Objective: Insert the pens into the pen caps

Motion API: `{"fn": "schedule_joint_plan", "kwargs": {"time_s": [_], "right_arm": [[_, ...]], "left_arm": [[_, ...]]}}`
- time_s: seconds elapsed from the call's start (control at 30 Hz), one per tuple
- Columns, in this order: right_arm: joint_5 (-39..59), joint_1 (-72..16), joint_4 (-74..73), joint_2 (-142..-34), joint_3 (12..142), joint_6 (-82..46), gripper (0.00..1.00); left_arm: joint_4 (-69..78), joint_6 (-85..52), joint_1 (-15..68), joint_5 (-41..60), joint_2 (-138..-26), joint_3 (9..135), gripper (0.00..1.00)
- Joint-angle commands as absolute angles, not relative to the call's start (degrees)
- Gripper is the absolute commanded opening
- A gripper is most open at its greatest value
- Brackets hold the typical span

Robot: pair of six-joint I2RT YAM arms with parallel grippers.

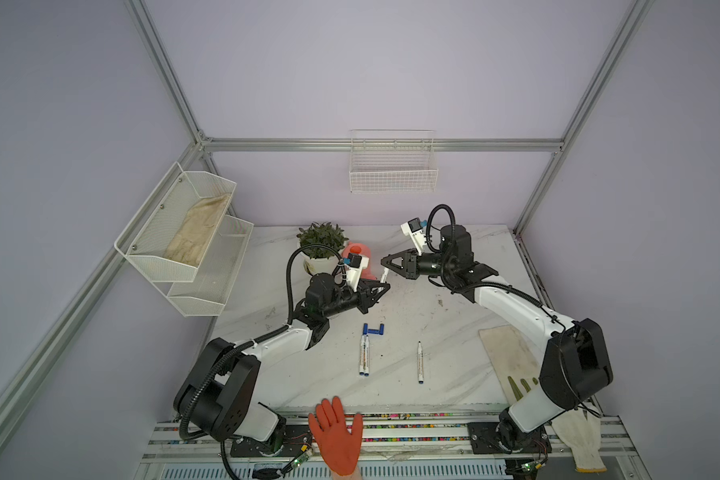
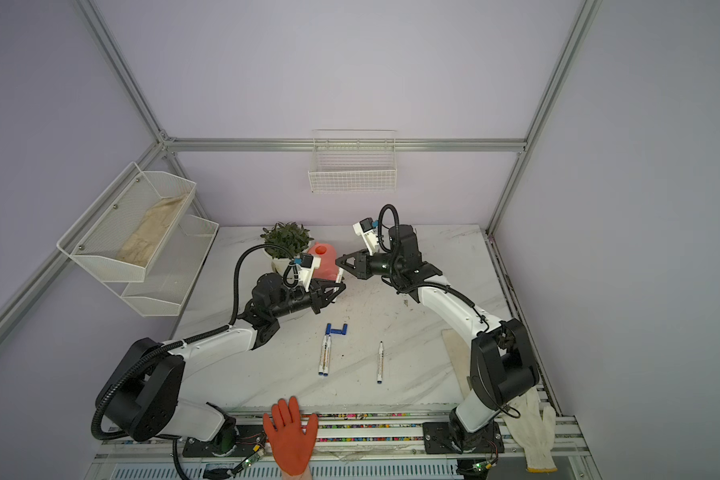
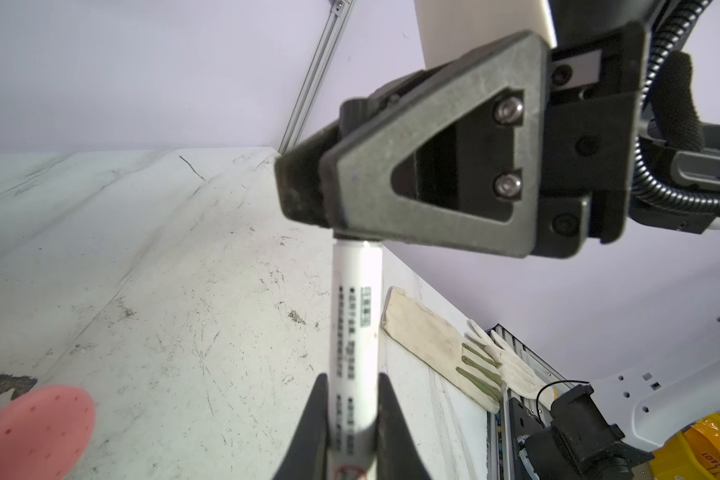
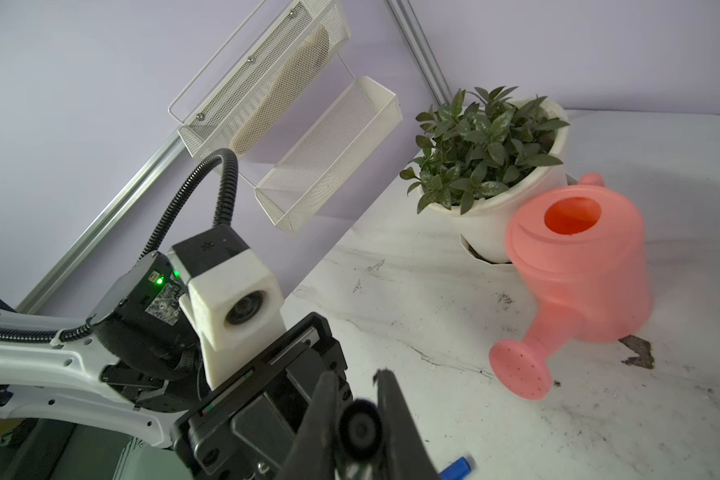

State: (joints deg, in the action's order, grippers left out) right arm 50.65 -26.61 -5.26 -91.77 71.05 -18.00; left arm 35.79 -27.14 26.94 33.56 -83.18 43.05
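Observation:
My left gripper (image 1: pixel 381 289) (image 3: pixel 352 382) is shut on a white pen (image 1: pixel 384 275) (image 3: pixel 356 316) with a printed barrel, held in the air and pointing at my right gripper (image 1: pixel 385 262) (image 4: pixel 356 378). The right gripper is shut on a black pen cap (image 4: pixel 360 428) (image 3: pixel 352 112). In the left wrist view the pen's far end meets the cap under the right gripper's fingers (image 3: pixel 391 199); its tip is hidden. Two pens (image 1: pixel 364 355) lie side by side on the table and a third (image 1: pixel 420 362) lies to their right. Blue caps (image 1: pixel 374 329) (image 4: pixel 458 465) lie just behind the pair.
A potted plant (image 1: pixel 321 243) and a pink watering can (image 1: pixel 360 257) (image 4: pixel 574 266) stand just behind the grippers. A cloth glove (image 1: pixel 508 357) lies at the right. An orange-gloved hand (image 1: pixel 337 432) rests at the table's front edge. Mesh shelves (image 1: pixel 184 241) hang on the left wall.

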Motion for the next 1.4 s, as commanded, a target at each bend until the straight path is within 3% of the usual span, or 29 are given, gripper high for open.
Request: {"fn": "schedule_joint_plan", "kwargs": {"time_s": [0.0, 0.1, 0.3, 0.93, 1.37], "right_arm": [[58.8, -26.6, 14.1, -92.3, 64.3, -15.6, 0.0], [57.8, -28.9, 15.0, -92.0, 64.1, -14.3, 0.0], [54.5, -32.7, 19.7, -94.3, 65.0, -10.4, 0.0], [47.4, -31.4, 22.1, -95.4, 65.3, -7.1, 0.0], [50.6, -27.5, 9.9, -90.0, 66.6, -14.7, 0.0]], "left_arm": [[51.9, -26.7, 19.7, 6.9, -75.7, 56.3, 0.0], [49.2, -20.4, 23.5, 3.3, -76.3, 57.4, 0.0], [51.9, -21.1, 26.4, 0.9, -82.0, 61.5, 0.0], [52.2, -25.5, 23.8, 5.1, -86.4, 71.1, 0.0], [41.7, -21.0, 37.2, 2.8, -85.1, 49.6, 0.0]]}}
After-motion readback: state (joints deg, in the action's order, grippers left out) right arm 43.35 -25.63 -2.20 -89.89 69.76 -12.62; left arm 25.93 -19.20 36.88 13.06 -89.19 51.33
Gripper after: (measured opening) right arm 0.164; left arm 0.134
